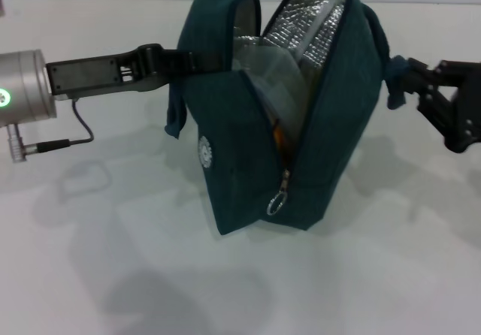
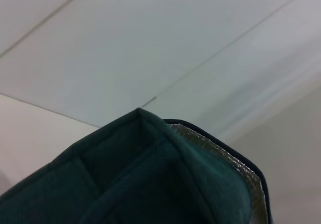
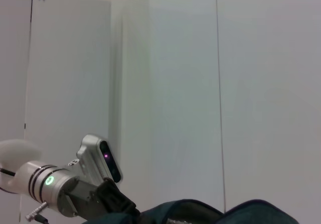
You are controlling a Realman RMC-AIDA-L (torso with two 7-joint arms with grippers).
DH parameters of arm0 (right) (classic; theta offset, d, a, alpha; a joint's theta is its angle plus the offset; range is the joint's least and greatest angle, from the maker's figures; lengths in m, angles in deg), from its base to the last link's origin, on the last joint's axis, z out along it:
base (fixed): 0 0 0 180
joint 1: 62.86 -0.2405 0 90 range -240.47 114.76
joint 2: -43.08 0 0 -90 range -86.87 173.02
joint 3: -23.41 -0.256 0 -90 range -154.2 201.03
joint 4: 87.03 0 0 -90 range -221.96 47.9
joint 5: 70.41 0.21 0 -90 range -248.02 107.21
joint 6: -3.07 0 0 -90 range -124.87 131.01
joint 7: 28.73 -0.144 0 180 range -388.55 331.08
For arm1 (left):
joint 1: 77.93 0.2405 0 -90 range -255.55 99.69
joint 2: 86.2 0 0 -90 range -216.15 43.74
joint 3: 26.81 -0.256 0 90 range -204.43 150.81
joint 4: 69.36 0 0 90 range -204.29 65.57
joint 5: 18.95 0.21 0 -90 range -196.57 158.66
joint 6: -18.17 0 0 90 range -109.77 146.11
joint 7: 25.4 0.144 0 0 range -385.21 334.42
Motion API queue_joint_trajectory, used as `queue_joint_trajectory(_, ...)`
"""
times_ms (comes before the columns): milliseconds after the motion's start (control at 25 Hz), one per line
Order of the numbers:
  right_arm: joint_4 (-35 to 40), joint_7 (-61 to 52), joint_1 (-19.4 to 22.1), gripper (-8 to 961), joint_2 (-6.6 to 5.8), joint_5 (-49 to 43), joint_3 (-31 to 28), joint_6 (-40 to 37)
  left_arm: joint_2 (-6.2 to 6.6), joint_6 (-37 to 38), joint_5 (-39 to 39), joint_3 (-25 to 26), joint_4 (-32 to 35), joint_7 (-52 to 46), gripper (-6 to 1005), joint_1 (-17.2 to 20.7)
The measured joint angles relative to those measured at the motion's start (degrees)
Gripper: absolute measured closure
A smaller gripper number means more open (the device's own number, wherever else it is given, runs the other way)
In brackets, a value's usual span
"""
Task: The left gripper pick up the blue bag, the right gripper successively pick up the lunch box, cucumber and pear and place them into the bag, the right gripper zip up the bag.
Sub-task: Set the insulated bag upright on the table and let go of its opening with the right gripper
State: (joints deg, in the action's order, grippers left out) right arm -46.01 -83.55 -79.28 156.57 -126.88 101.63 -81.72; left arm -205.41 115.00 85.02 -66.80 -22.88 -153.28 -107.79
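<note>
The blue bag (image 1: 248,155) is held up just above the white surface (image 1: 113,260), its mouth gaping to show foil lining. The left hand (image 1: 197,61) is pinching one loop handle; the right hand (image 1: 402,79) is pinching what looks like the other handle. Something orange, perhaps the pear (image 1: 279,136), is peeking out inside.

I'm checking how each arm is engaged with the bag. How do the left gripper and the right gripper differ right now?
The left gripper comes off an arm with a silver cylinder; the right gripper sits on an all-black arm. The left gripper meets the blue bag at the handle on the bag's left side, the right gripper at the blue fabric on the opposite side. Both are black claws at about the same height, near the bag's upper part.
</note>
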Motion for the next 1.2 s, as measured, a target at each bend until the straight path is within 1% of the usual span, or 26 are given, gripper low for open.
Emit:
queue_joint_trajectory(160,0.4,-0.1,1.3,891,-0.31,-0.8,-0.7,-1.7,-0.04,0.0,0.1,-0.1,-0.8,0.3,965,-0.1)
queue_joint_trajectory(320,0.5,-0.1,2.2,891,-0.57,-1.0,-1.1,-2.0,-0.07,0.0,0.1,-0.1,-3.2,2.2,964,-0.5)
queue_joint_trajectory(480,0.5,-0.1,2.9,892,-1.14,-1.0,-1.2,-3.2,-0.12,-0.3,0.2,-1.4,-5.7,3.8,964,-1.0)
queue_joint_trajectory(680,0.6,-0.6,2.9,892,-2.03,-1.3,-1.4,-3.5,-0.23,-0.8,0.2,-1.9,-8.6,5.7,965,-1.3)
queue_joint_trajectory(720,0.6,-0.8,2.7,892,-2.20,-1.6,-1.4,-3.5,-0.23,-1.0,0.2,-2.2,-10.1,6.2,965,-2.0)
queue_joint_trajectory(840,0.6,-1.4,2.3,893,-2.60,-2.9,-1.7,-3.5,-0.29,-1.3,0.2,-3.1,-11.3,6.8,965,-2.5)
queue_joint_trajectory(920,0.6,-1.9,2.1,893,-2.62,-4.3,-2.3,-3.5,-0.35,-1.9,0.2,-3.6,-12.7,7.1,965,-2.7)
queue_joint_trajectory(1040,0.6,-2.4,2.1,892,-2.35,-6.7,-3.3,-3.6,-0.41,-2.8,0.2,-3.7,-15.1,7.9,965,-2.9)
queue_joint_trajectory(1200,0.4,-2.6,2.1,890,-2.25,-8.3,-3.6,-4.6,-0.48,-2.9,0.2,-3.7,-16.4,8.4,965,-3.0)
